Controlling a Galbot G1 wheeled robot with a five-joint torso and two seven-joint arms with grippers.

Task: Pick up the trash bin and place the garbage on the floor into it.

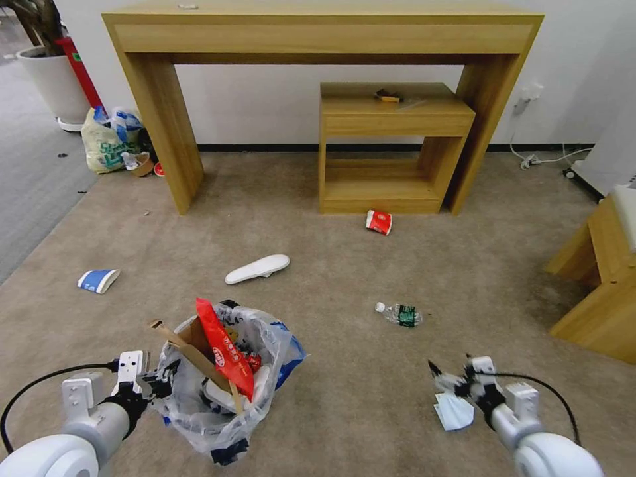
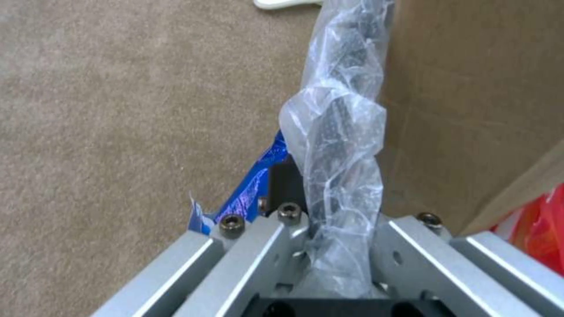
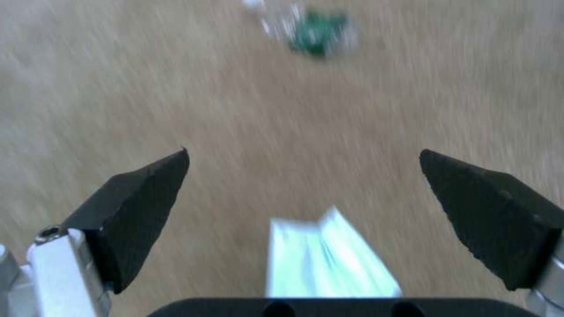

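Observation:
The trash bin (image 1: 218,404), black under a crinkly clear bag, stands on the beige floor (image 1: 344,278) close in front of me at the left. Brown cardboard (image 1: 192,344) and a red wrapper (image 1: 225,348) stick out of it. My left gripper (image 1: 158,384) is shut on the bin's near-left rim; the left wrist view shows the bagged rim (image 2: 338,132) pinched between the jaws. My right gripper (image 1: 450,368) hovers open over a pale folded face mask (image 1: 454,412); the right wrist view shows the mask (image 3: 329,259) below the gripper (image 3: 303,151). A plastic bottle (image 1: 399,314) lies beyond it.
More garbage lies on the floor: a white insole (image 1: 257,268), a blue-white cup (image 1: 98,279) and a red paper cup. A large wooden table (image 1: 318,26) with a smaller shelf unit (image 1: 391,112) stands against the wall. A yellowish-green tied bag (image 1: 106,142) sits far left, wooden furniture (image 1: 599,291) at right.

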